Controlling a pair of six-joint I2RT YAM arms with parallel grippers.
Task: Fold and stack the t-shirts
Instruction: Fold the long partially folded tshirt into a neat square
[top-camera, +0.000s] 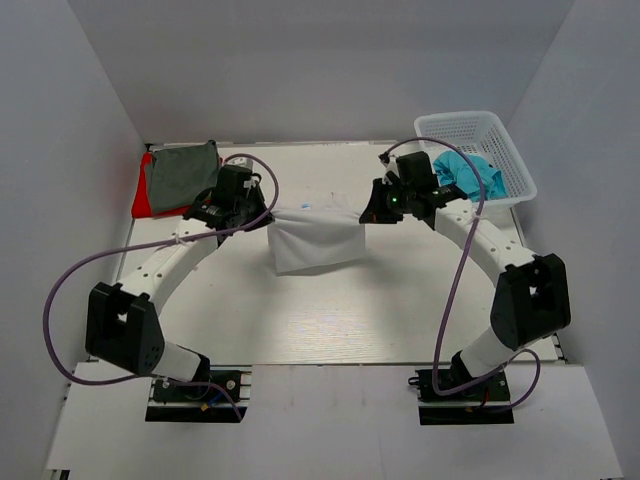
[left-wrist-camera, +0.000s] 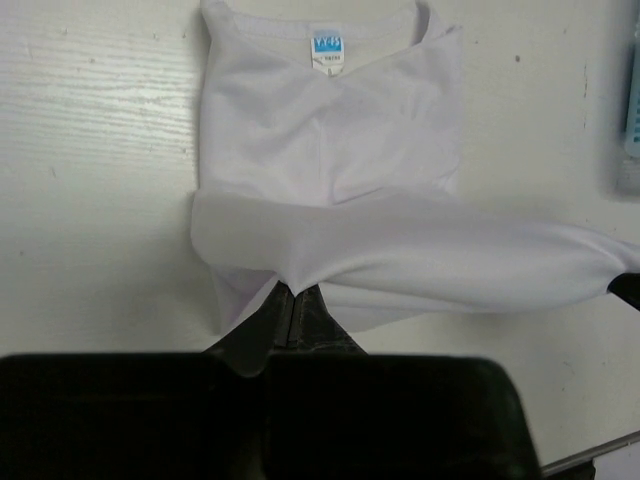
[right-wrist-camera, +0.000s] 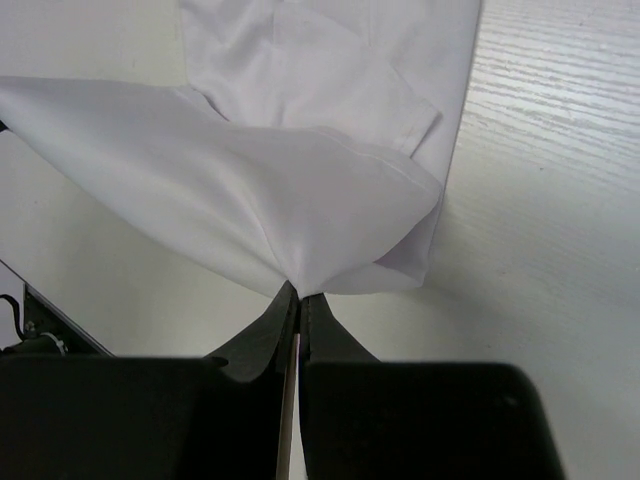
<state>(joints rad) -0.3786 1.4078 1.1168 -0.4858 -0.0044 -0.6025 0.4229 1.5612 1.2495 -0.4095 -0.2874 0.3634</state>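
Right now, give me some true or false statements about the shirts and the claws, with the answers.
1. The left claw and the right claw are each shut on the white t-shirt. True.
2. The teal t-shirt lies on the bare table. False: it is in the white basket.
3. The dark grey t-shirt lies on the red t-shirt. True.
4. The white t-shirt's neck label is red. False: it is blue.
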